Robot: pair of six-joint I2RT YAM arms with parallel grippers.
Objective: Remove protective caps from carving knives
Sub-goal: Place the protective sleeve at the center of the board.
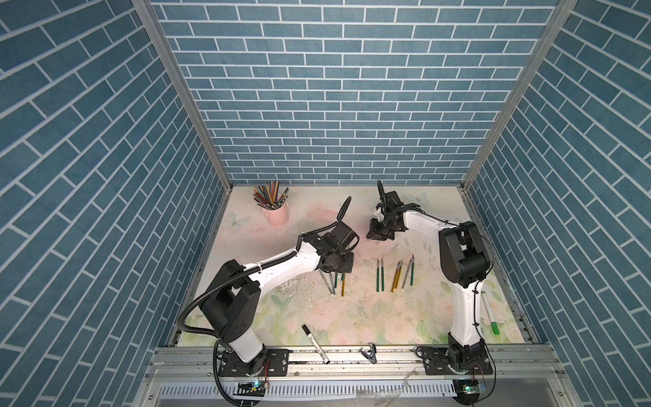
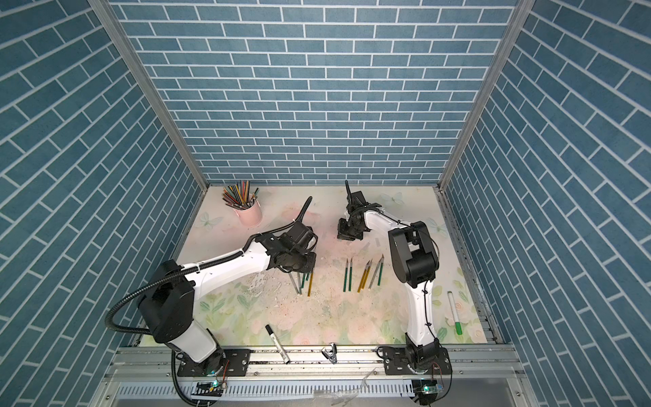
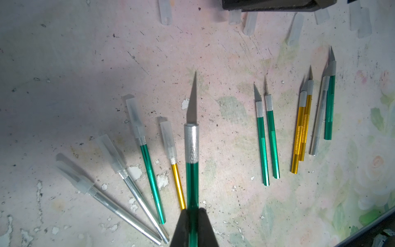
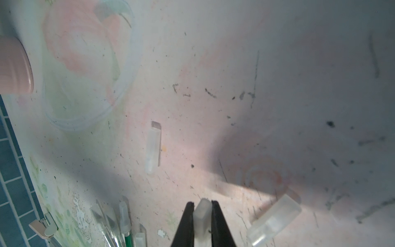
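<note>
- Your left gripper is pressed tight on the handle of the green knife. The blade is bare and points away from the fingers, which looks like a handle grip chosen to keep the pads off the edge.
- Your right gripper is pinching one held cap between its fingertips, so the jaws are not spread. It hangs over the mat farther back than the knife rows are.
- A bare blade in one gripper and a cap in the other reads as a split pair, with two-arm pulling as the likely reason for both grips.
- The loose caps lie scattered on the mat on the pink cup's side of the knives. This is probably the drop zone, so your held cap likely goes there too.
- The capped knives are four fanned together, two silver, one green and one gold. They are the knife group closest to the pink cup, and their caps are still on, so they are still to do.
- The bare knives are six in loose pairs, farther from the pink cup than the capped fan. The split into groups seems meant to keep done apart from not done.
- By my judgement the green knife belongs with that far group, laid flat with its tip the same way as the others.
- Risk: the exposed tip is close beside the capped fan, so lift clear before you carry it across.
</note>
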